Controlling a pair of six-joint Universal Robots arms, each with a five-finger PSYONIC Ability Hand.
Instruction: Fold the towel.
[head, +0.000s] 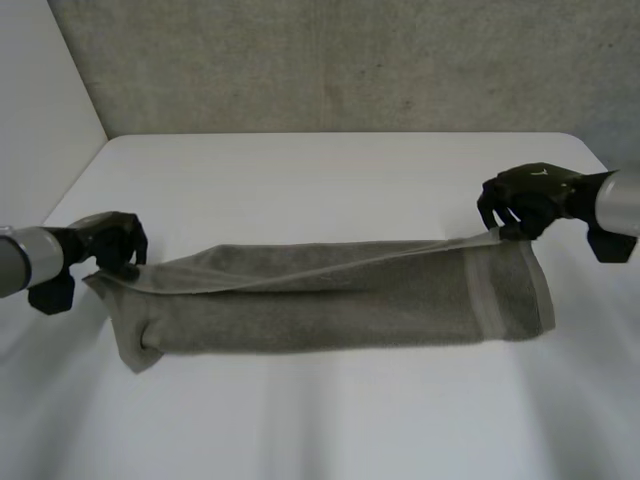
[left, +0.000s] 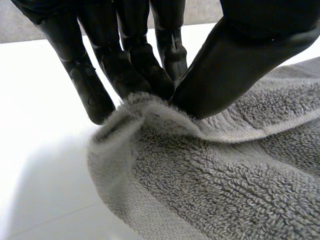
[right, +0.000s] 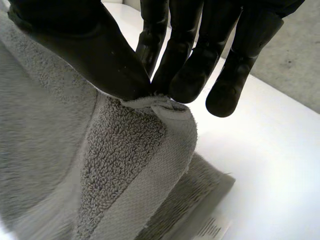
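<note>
Head view: one towel (head: 340, 295) stretched across one table (head: 330, 175), in two layers; two hands on it, one per end; left hand (head: 112, 245) grasping upper layer's corner; right hand (head: 525, 200) grasping the opposite corner; upper edge raised between them.
Left wrist view: corner pinched between thumb and fingers (left: 132, 65).
Right wrist view: banded corner pinched likewise; one label (right: 212, 230) on lower layer.

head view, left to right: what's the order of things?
left arm → left hand, pinching a towel corner → towel → right hand, pinching the opposite corner → right arm
</note>
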